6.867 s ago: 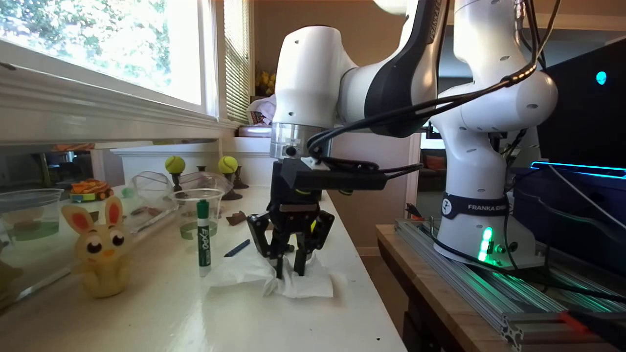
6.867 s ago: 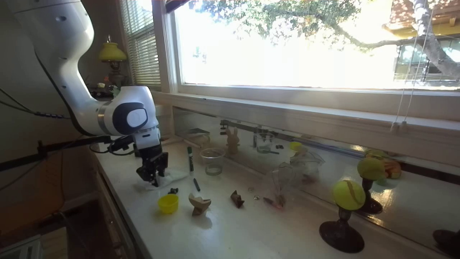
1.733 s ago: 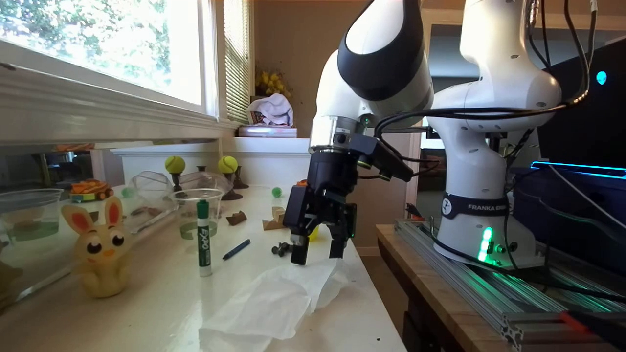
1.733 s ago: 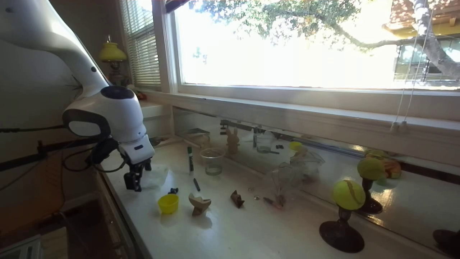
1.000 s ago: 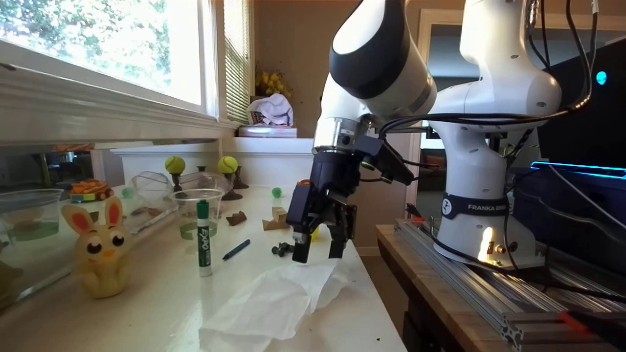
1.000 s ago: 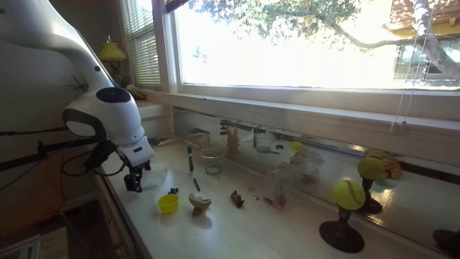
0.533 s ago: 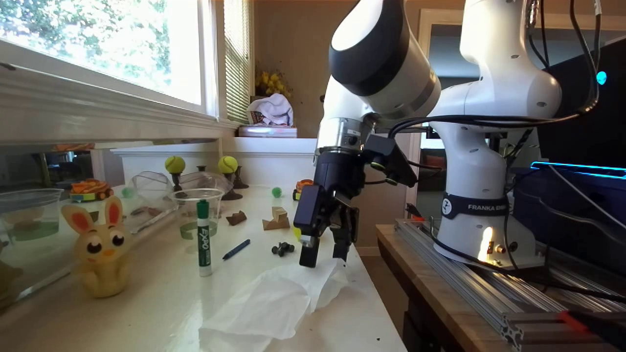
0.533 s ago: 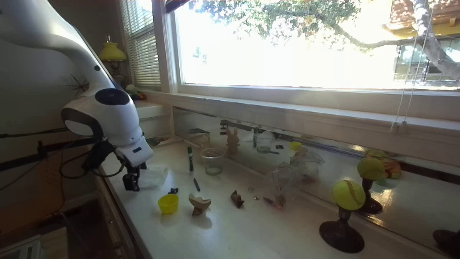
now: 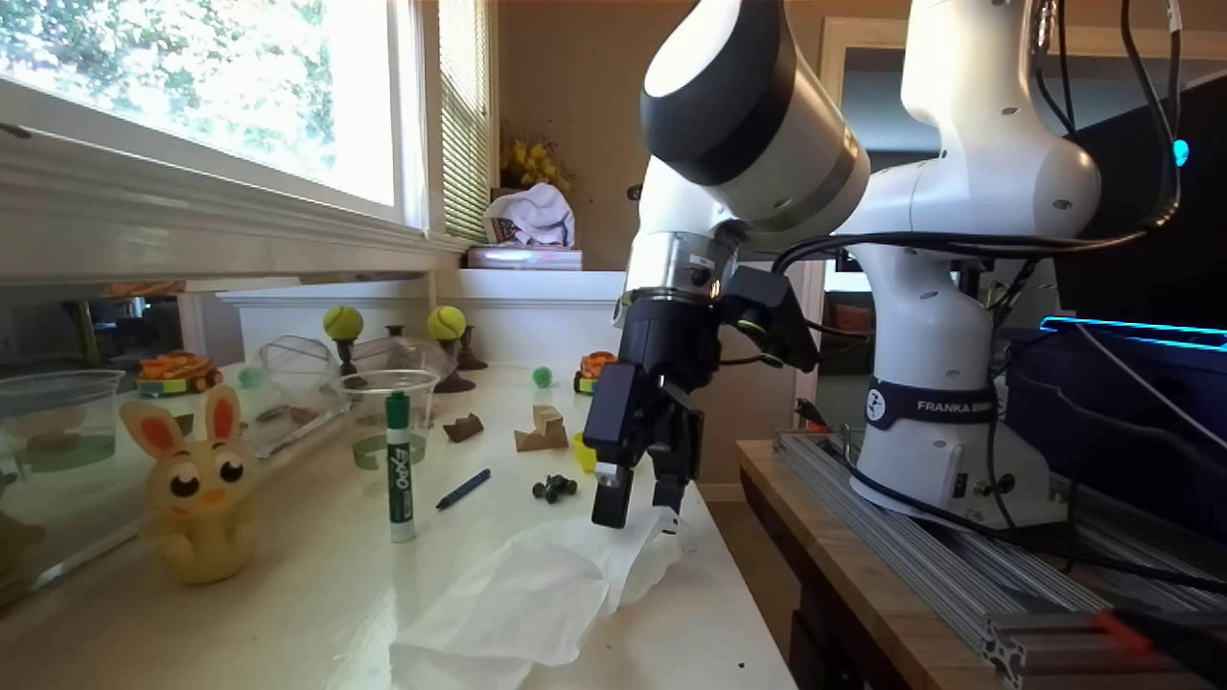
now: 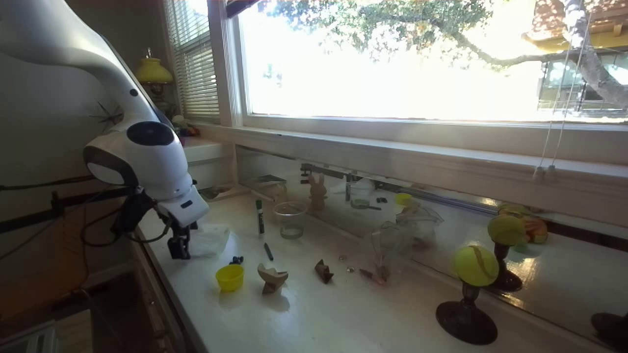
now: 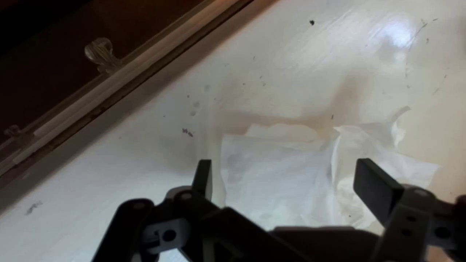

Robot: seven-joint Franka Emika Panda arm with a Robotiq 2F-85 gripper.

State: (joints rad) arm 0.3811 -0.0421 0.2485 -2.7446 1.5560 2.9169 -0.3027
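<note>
One crumpled white tissue (image 9: 542, 594), probably light, limp and easily torn, best pinched at its raised fold (image 11: 344, 153), lies on the counter (image 9: 316, 623) beneath the gripper (image 9: 639, 518), whose fingers (image 11: 376, 189) stand wide apart and empty, though whether a tip brushes it is unclear.

Thin white tissue (image 11: 276, 182), creased, partly folded, lies spread on surface (image 11: 291, 72) beneath gripper (image 9: 639, 522), one edge curled up.
</note>
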